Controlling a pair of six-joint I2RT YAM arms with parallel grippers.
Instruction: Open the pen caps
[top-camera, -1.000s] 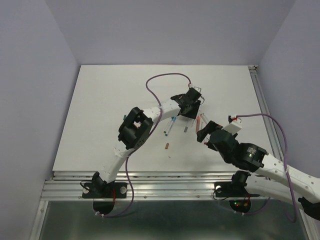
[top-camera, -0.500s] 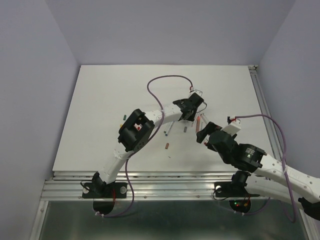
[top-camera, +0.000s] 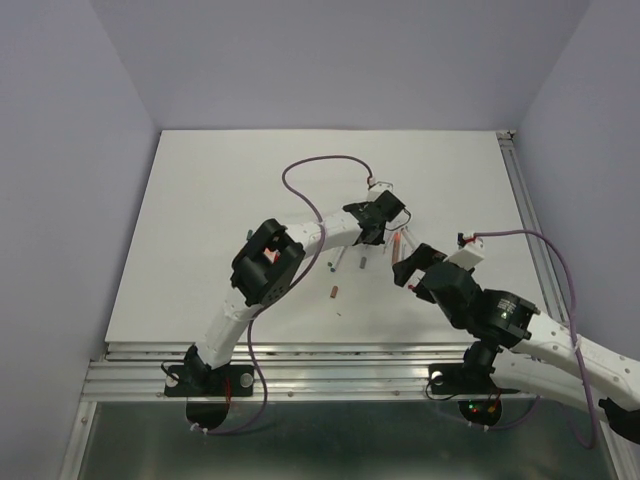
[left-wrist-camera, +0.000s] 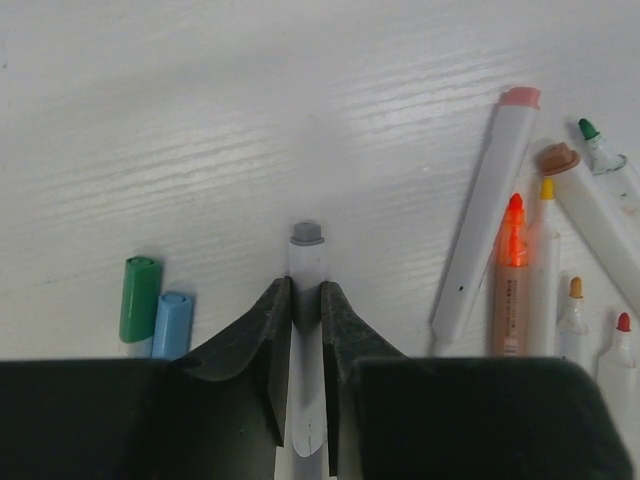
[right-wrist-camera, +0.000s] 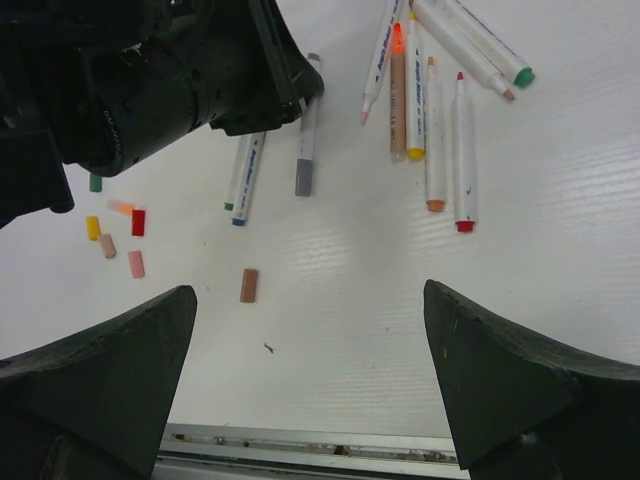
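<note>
Grey cap (left-wrist-camera: 306, 234) pokes out past left pincer (left-wrist-camera: 305, 290), which is clamped on pen (right-wrist-camera: 308, 130) barrel, mid-worktop (top-camera: 220, 200) toward right edge. Long axis aims cap at near edge, toward right pincer (right-wrist-camera: 308, 292), gaping wide, nearest for pull imo.

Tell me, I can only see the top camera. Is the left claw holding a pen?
Observer: Yes. The left wrist camera shows the left gripper shut on a white pen with a grey end.
Operator: Is the other claw holding something too?
Observer: No. In its own camera the right gripper is wide open, with nothing between its fingers.
Operator: Are any pens open already?
Observer: Yes. In the left wrist camera, pens with bare tips lie to the right of the held one, such as an orange pen and a red-tipped pen.
</note>
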